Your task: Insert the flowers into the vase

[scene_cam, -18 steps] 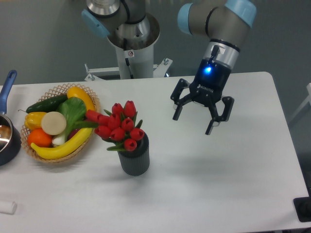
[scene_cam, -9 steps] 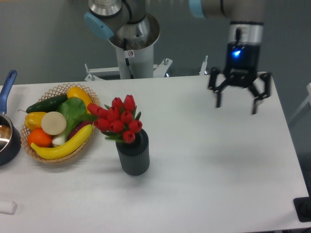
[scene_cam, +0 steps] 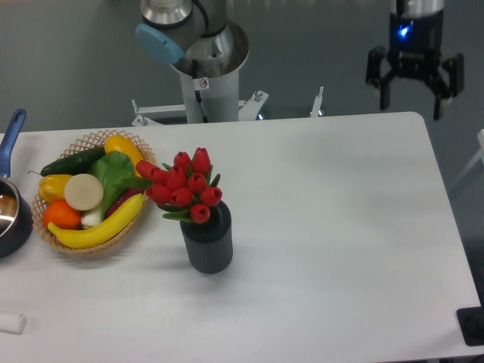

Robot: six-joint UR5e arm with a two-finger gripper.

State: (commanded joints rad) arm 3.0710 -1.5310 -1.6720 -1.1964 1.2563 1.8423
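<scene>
The flowers [scene_cam: 185, 187], a bunch of red tulip buds with green leaves, stand in the vase [scene_cam: 206, 243], leaning up and to the left out of its mouth. That vase is a dark grey ribbed cylinder, upright on the white table left of centre. My gripper [scene_cam: 411, 98] hangs open and empty high at the upper right, above the table's far right corner and far from the vase.
A wicker basket [scene_cam: 94, 140] of fruit and vegetables sits at the left, close to the flowers. A dark pot with a blue handle [scene_cam: 10, 136] is at the left edge. A small white object [scene_cam: 11, 324] lies front left. The robot base [scene_cam: 208, 68] stands behind the table.
My gripper has risen and moved right, away from the vase toward the table's far right corner. The flowers have settled slightly more upright in the vase.
</scene>
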